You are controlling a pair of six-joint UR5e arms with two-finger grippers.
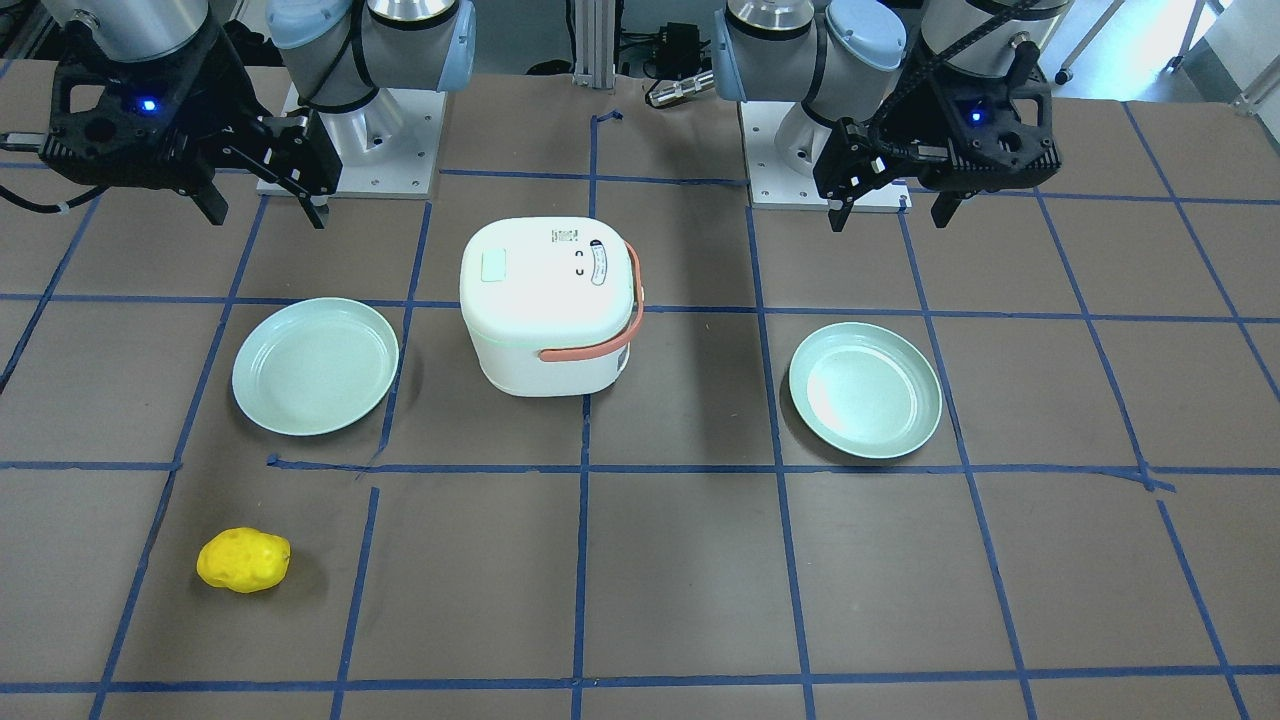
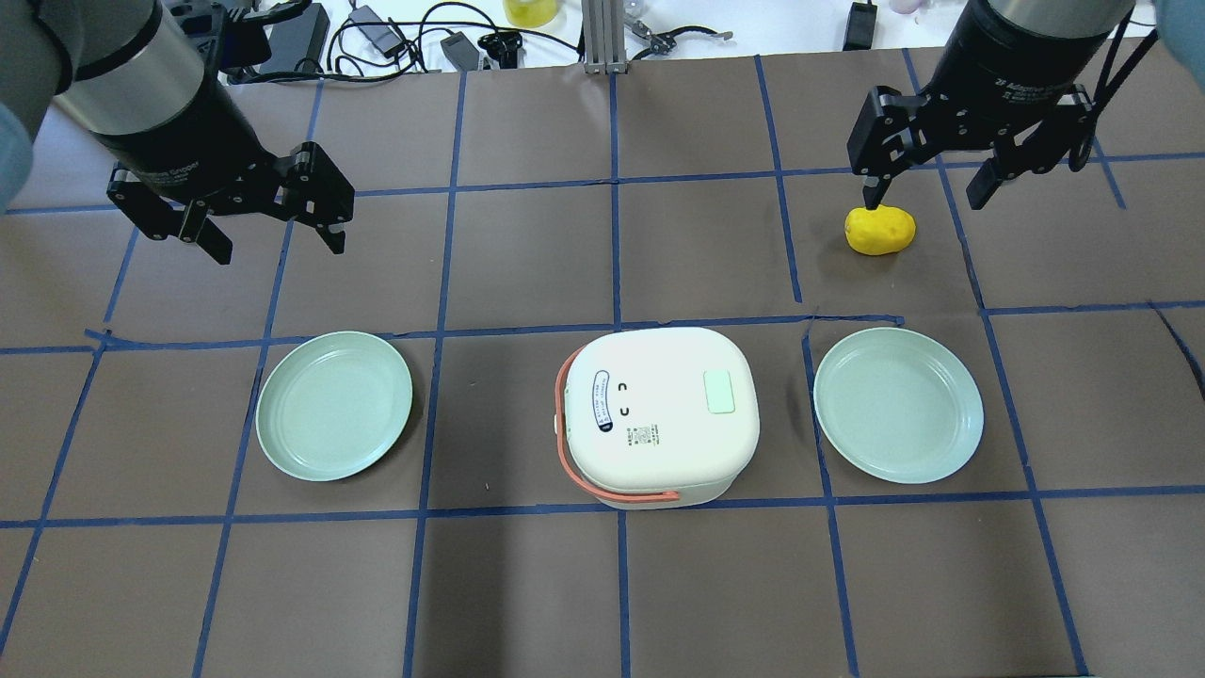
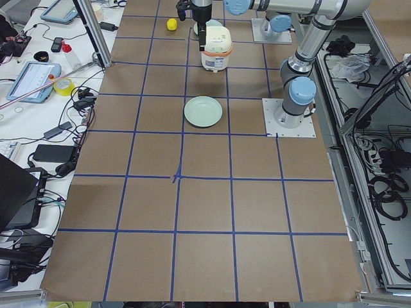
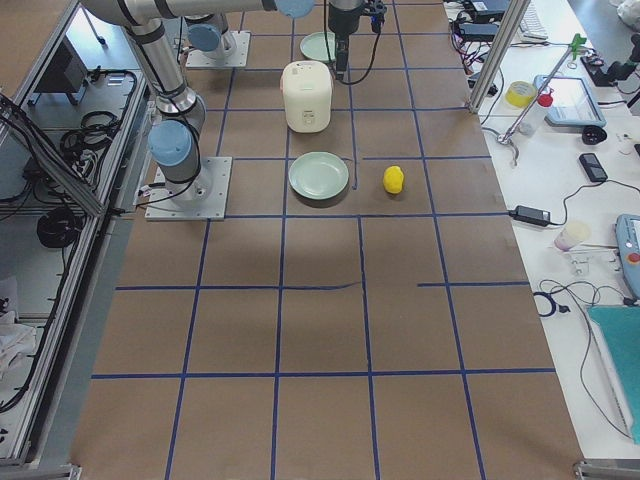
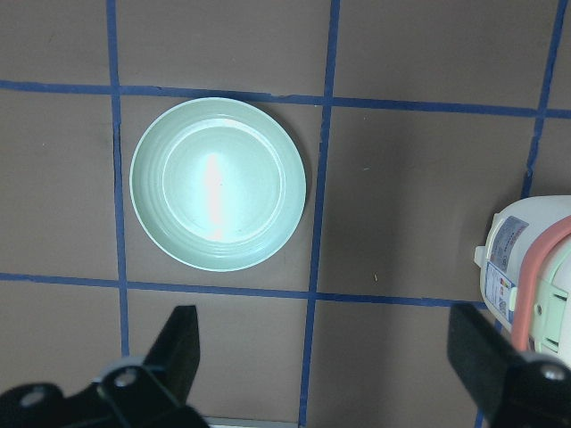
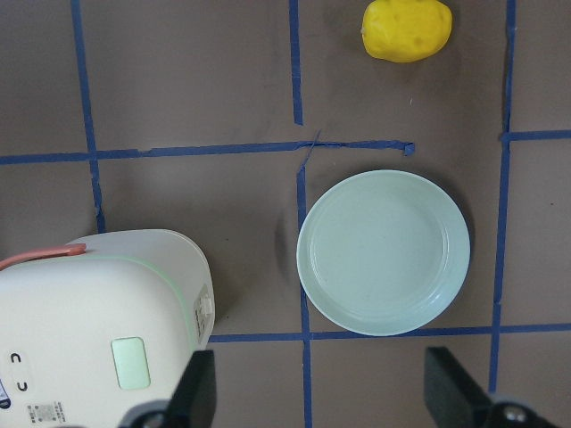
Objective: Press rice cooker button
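The white rice cooker with an orange handle stands mid-table, lid shut. Its pale green button sits on the lid, on the side towards my right arm. The cooker also shows in the front view, with its button, and in the right wrist view, with its button. My left gripper hangs open and empty above the table, far left of the cooker. My right gripper hangs open and empty, far right of it. The left wrist view shows only the cooker's edge.
A pale green plate lies left of the cooker and another lies right of it. A yellow lumpy object lies beyond the right plate. Blue tape lines grid the brown table.
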